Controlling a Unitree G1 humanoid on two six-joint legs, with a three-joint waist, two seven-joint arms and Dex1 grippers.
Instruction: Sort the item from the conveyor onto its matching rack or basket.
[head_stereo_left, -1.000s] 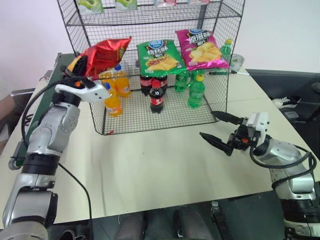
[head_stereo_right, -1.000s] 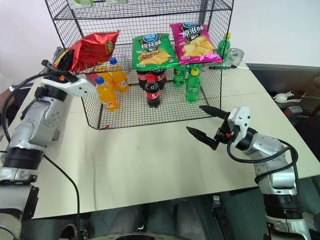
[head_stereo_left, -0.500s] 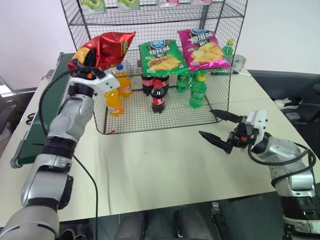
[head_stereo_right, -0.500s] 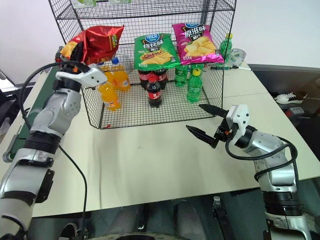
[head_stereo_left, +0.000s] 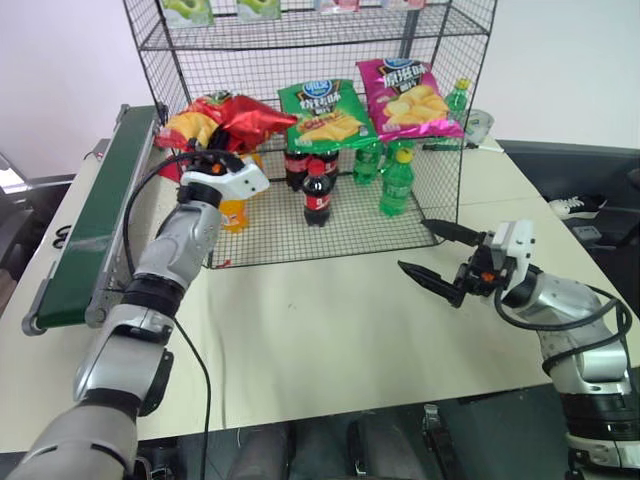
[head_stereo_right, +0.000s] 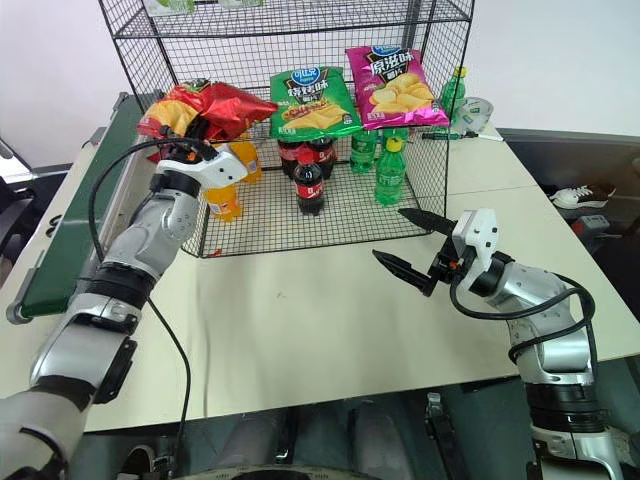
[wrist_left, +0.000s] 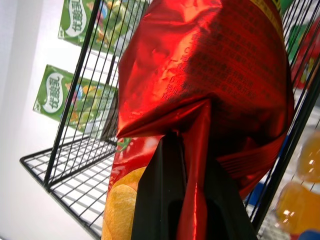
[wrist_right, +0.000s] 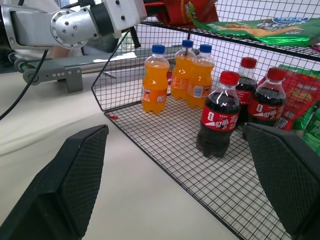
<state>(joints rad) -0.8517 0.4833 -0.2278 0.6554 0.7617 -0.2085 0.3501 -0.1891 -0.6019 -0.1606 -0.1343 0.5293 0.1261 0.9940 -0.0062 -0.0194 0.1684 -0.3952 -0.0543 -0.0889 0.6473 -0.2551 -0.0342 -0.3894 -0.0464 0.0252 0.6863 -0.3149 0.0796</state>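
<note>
The shiny red chip bag (head_stereo_left: 238, 116) hangs at the left end of the black wire rack's (head_stereo_left: 456, 150) middle shelf, beside a green bag. My left gripper (head_stereo_left: 207, 152) is shut on the bag's crimped lower edge; in the left wrist view the black fingers (wrist_left: 155, 200) pinch the red foil (wrist_left: 210, 65) in front of the rack's wires. The dark green conveyor (head_stereo_left: 100, 210) runs along the table's left side with nothing on the part I see. Over the table at the right, my right gripper (head_stereo_left: 415, 247) stands open and holds nothing.
A green chip bag (head_stereo_left: 325, 110) and a pink one (head_stereo_left: 410, 95) lie on the same shelf. Orange soda bottles (head_stereo_left: 232, 212), cola bottles (head_stereo_left: 316, 195) and green bottles (head_stereo_left: 395, 185) stand on the rack's bottom tier. The beige table (head_stereo_left: 300, 330) spreads in front.
My left arm has swung right and forward, carrying the red bag from beside the rack's left edge onto the chip shelf's left end. The right arm has kept still.
</note>
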